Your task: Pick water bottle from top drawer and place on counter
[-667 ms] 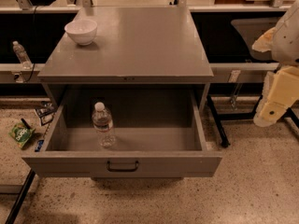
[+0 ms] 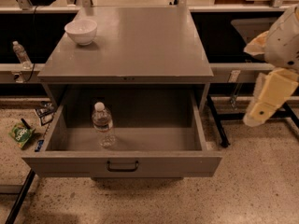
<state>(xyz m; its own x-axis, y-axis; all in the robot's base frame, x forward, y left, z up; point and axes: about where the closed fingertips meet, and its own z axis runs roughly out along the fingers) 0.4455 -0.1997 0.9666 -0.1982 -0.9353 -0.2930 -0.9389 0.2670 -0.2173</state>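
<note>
The water bottle point(image 2: 103, 126), clear with a white cap and a pale label band, stands upright in the left part of the open top drawer point(image 2: 122, 163). The drawer is pulled out below the grey counter point(image 2: 140, 45). My gripper point(image 2: 256, 117), at the end of the cream arm, hangs at the right edge of the view. It is outside the drawer's right wall, about level with the drawer opening and well away from the bottle.
A white bowl point(image 2: 81, 31) sits on the counter's back left corner. A smaller clear bottle point(image 2: 21, 54) stands on the ledge at far left. A green packet point(image 2: 19, 135) and other litter lie on the floor to the left. Black frame legs point(image 2: 217, 125) stand right of the drawer.
The arm at the right has shifted slightly to the left. The bottle, drawer and bowl have not moved.
</note>
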